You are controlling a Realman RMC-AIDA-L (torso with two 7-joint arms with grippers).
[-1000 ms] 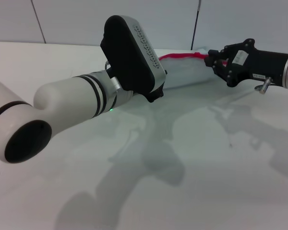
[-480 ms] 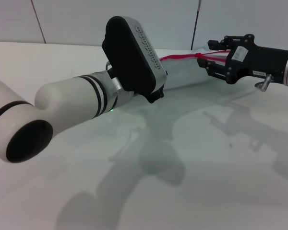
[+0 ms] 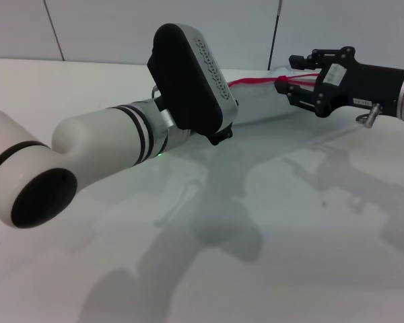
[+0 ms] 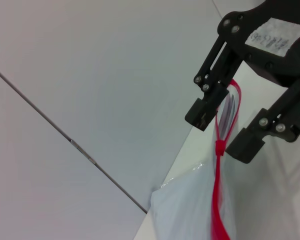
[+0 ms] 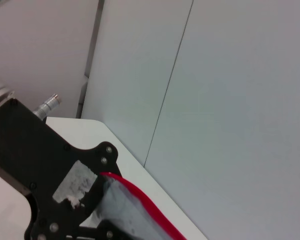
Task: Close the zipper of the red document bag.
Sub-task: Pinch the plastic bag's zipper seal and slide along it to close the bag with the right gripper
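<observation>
The red document bag (image 3: 266, 102) is a pale translucent pouch held up off the white table at the back. Its zipper (image 3: 252, 81) runs along the top edge as a red strip. My right gripper (image 3: 297, 79) stands open at the bag's right end, and the zipper (image 4: 221, 125) passes loosely between its fingers (image 4: 204, 111), with the small slider (image 4: 219, 147) just in front of them. In the head view my left gripper is hidden behind its own wrist housing (image 3: 192, 81). The right wrist view shows the left gripper (image 5: 97, 202) closed on the bag's (image 5: 127, 210) other end.
My left forearm (image 3: 101, 151) fills the front left of the head view. The white table (image 3: 289, 222) carries the arms' shadows. A grey panelled wall (image 3: 121, 27) stands right behind the table's far edge.
My right gripper was shut on the zipper's end one second ago and has since opened and risen slightly. The left arm has crept a little to the right.
</observation>
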